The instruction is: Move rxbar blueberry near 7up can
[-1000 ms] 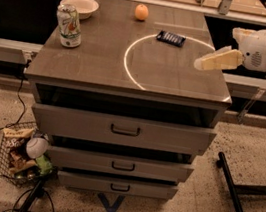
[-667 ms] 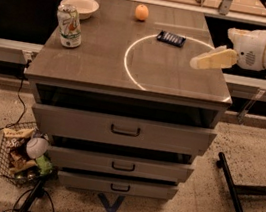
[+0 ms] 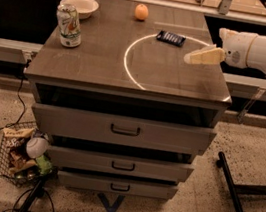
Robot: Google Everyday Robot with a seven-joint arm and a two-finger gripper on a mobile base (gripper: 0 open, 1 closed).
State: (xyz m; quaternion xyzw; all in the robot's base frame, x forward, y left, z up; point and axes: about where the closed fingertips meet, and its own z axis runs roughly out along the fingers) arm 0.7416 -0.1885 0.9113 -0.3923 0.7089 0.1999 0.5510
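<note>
- Floor basket (image 3: 0,156): snack bags inside.
- One bowl (image 3: 87,5), one orange (image 3: 141,12), three drawers (image 3: 125,129).
- One rxbar (image 3: 171,37) back right on top, well apart from one can (image 3: 69,25).
- Gripper (image 3: 191,58) just right of rxbar; grip state: empty; whether open or closed, can't tell.

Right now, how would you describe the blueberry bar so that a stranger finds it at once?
Look at the far right part of the grey drawer cabinet top. The rxbar blueberry lies flat there on the white arc, right of the orange, just beyond the gripper. It is the only dark blue, flat, rectangular thing.
</note>
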